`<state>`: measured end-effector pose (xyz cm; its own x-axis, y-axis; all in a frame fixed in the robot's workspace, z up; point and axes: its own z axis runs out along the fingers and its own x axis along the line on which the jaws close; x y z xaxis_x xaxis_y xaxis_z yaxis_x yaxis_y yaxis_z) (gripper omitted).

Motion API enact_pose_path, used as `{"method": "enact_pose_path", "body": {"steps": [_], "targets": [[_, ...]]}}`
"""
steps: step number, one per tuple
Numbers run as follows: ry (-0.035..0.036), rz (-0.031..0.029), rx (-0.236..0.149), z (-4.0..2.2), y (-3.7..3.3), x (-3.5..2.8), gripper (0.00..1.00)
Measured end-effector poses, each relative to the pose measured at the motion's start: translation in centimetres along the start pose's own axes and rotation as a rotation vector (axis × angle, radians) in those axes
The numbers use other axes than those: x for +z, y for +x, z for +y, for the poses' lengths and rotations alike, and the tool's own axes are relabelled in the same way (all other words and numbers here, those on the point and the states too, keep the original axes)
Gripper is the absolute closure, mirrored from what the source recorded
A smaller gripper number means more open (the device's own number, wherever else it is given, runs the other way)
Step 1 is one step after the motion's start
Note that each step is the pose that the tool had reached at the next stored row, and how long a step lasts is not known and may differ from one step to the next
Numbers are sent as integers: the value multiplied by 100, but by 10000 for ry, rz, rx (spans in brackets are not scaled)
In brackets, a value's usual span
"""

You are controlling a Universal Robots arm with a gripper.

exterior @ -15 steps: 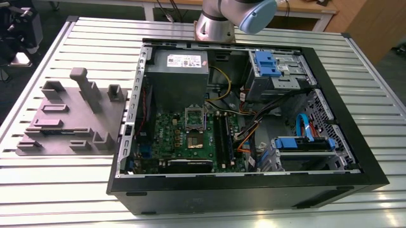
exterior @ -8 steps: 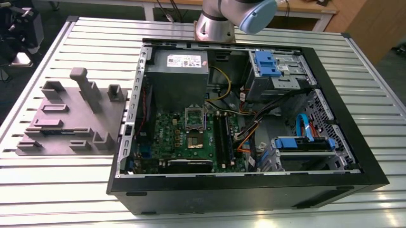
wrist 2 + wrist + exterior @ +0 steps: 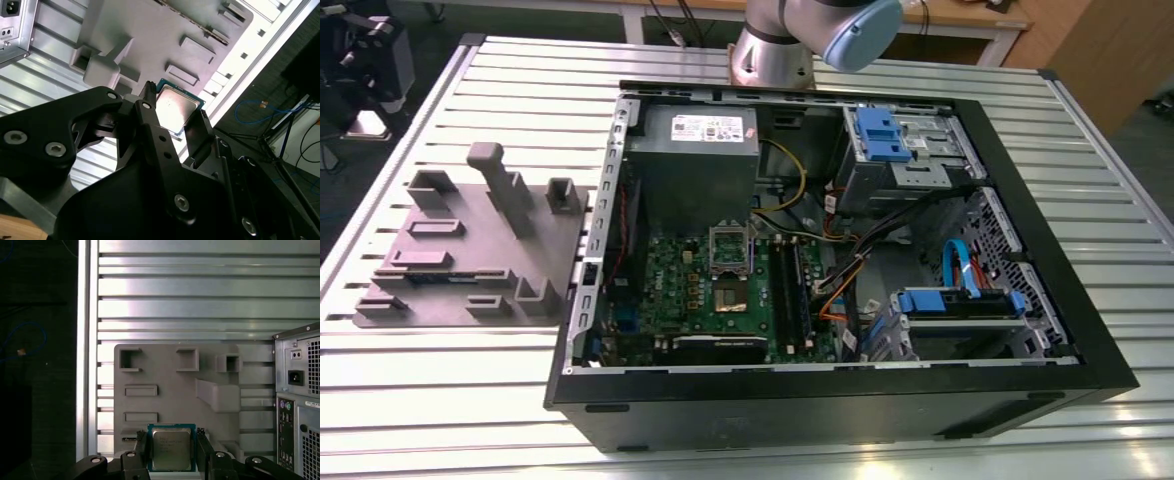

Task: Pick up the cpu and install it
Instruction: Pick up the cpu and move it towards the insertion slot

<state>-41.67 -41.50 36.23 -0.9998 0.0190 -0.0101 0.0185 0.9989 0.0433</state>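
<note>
The cpu (image 3: 171,449), its dull silver top turned toward the cameras, is pinched between the two black fingers (image 3: 202,446) of the gripper (image 3: 171,433). In both wrist views they are closed against its opposite edges. The chip hangs in the air, with the grey moulded tray (image 3: 165,405) on the slatted metal tabletop (image 3: 200,290) below it.

In the exterior view the tray (image 3: 454,270) lies near the tabletop's edge on the exterior view's left. It is just beside the open computer case (image 3: 1067,330), which takes up the middle of the tabletop. Inside the case lies the green motherboard (image 3: 680,280), with its socket (image 3: 728,250) near the board's centre. The arm (image 3: 774,50) rises at the tabletop's edge behind the case.
</note>
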Motion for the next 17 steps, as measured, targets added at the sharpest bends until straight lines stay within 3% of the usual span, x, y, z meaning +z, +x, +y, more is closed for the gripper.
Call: {"method": "enact_pose_path", "body": {"steps": [17], "targets": [[0, 0, 0, 1, -35, 0, 53]]}}
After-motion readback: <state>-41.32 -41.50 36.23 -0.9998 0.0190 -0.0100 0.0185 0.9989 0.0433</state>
